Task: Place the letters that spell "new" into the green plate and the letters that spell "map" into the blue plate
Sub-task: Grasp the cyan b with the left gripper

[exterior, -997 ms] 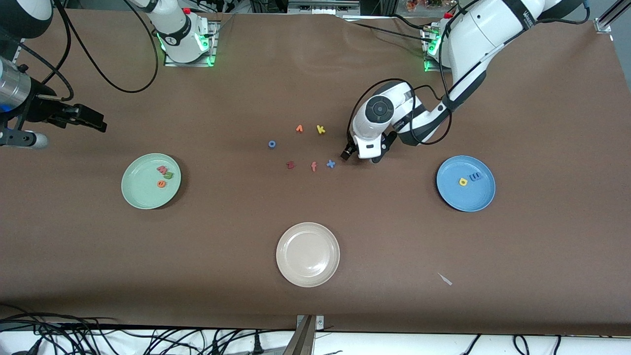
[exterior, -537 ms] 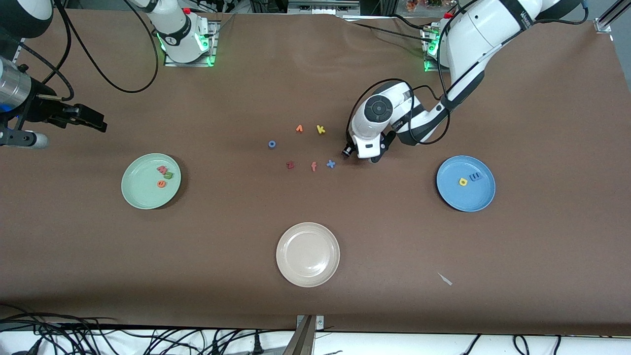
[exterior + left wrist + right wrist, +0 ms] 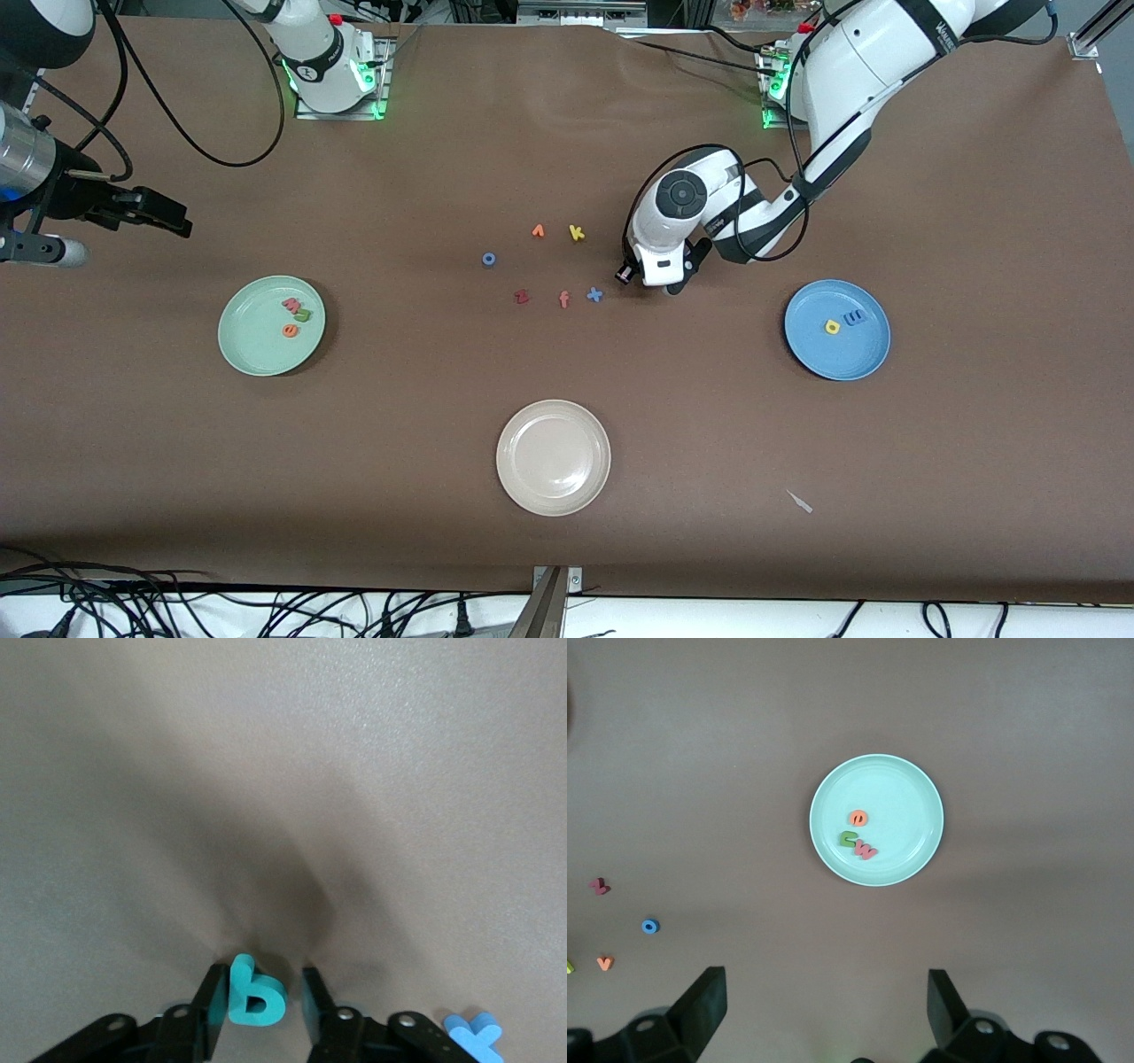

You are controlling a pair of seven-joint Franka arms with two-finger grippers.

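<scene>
My left gripper (image 3: 625,274) is down at the table beside the loose letters, and in its wrist view (image 3: 262,974) the teal "a" (image 3: 255,997) lies flat between its fingers. The letter touches one finger; a narrow gap shows at the other. The blue plate (image 3: 833,365) at the left arm's end holds the yellow "p" (image 3: 832,327) and blue "m" (image 3: 855,317). The green plate (image 3: 239,346) (image 3: 908,802) holds the "w" (image 3: 291,305), "n" (image 3: 303,314) and "e" (image 3: 290,330). My right gripper (image 3: 173,220) (image 3: 827,979) waits open, high over the table beside the green plate.
Mid-table lie an orange "v" (image 3: 538,231), yellow "k" (image 3: 577,233), blue "o" (image 3: 488,259), dark red letter (image 3: 522,297), red "f" (image 3: 564,299) and blue "x" (image 3: 594,295) (image 3: 474,1034). A cream-white plate (image 3: 514,434) sits nearer the front camera; a white scrap (image 3: 800,501) lies nearby.
The left gripper's fingers have drawn in around the teal "a", and the hand has shifted slightly. The right arm has not moved.
</scene>
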